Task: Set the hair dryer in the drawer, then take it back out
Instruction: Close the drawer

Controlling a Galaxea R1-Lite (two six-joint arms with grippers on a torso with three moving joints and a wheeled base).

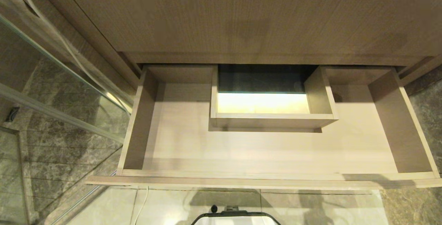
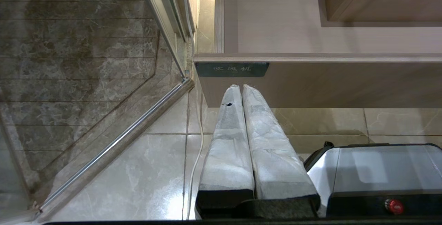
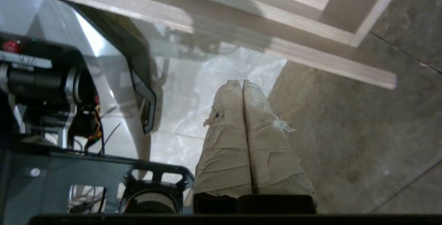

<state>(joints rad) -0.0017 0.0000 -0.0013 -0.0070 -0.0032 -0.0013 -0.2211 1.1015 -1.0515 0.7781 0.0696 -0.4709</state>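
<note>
The light-wood drawer (image 1: 269,152) stands pulled out below the vanity, and nothing lies in it. A boxed cutout (image 1: 266,119) sits at its mid-back. The hair dryer is out of view. Neither arm shows in the head view. My left gripper (image 2: 241,86) is shut and holds nothing; it hangs over the floor tiles just in front of the drawer front (image 2: 328,83), below its dark label (image 2: 232,69). My right gripper (image 3: 241,82) is also shut on nothing, over the floor near the drawer's right corner (image 3: 376,74).
A glass shower screen (image 1: 58,90) with a metal rail (image 2: 114,142) stands to the left. A white cord (image 2: 194,156) runs along the floor tiles. My base (image 2: 380,176) sits right before the drawer. The tall wood panel (image 1: 241,14) rises above the drawer.
</note>
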